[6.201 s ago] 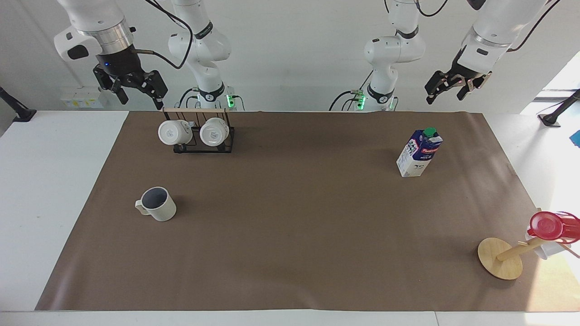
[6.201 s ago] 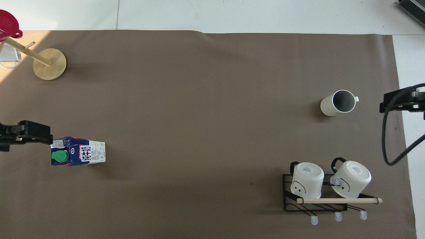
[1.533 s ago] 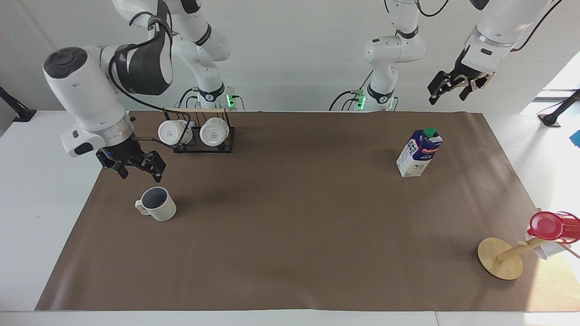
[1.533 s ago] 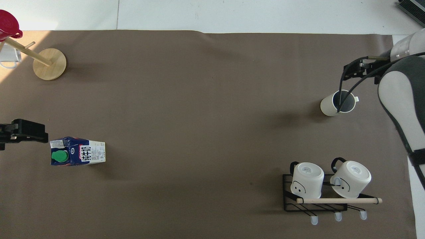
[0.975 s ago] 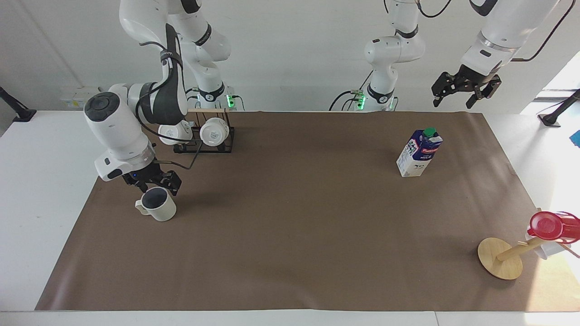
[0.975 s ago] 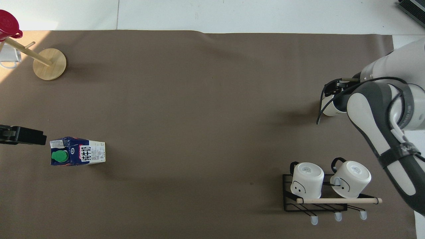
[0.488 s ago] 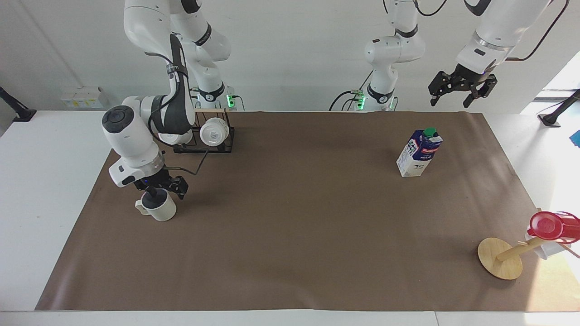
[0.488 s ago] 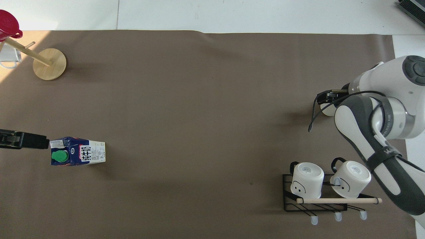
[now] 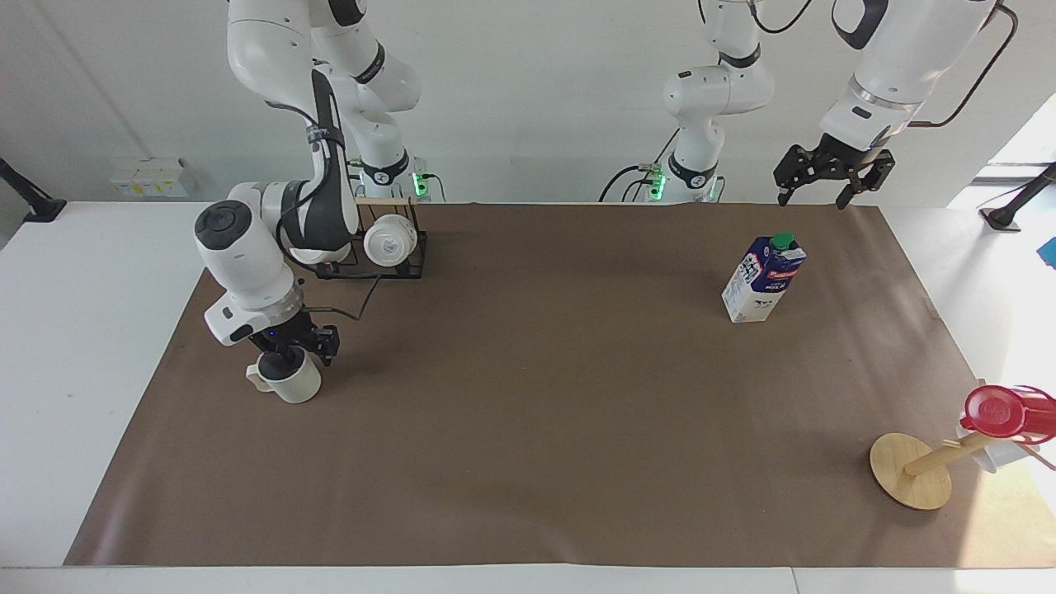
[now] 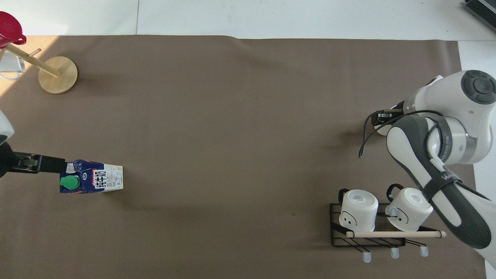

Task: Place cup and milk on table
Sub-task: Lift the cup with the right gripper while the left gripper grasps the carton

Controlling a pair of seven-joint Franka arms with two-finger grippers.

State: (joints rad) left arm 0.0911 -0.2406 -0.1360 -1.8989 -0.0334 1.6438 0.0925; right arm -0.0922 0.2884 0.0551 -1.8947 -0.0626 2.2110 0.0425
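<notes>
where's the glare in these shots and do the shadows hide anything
Facing view: strong daylight washes out the table's corner at the left arm's end, by the wooden disc and the red cup. Overhead view: the same bright patch sits by the disc; soft shadows beside the milk and the cup hide nothing.

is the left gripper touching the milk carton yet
Apart. The facing view shows the left gripper raised in the air, with clear space between its fingertips and the green cap of the milk carton, which stands alone on the brown paper.
</notes>
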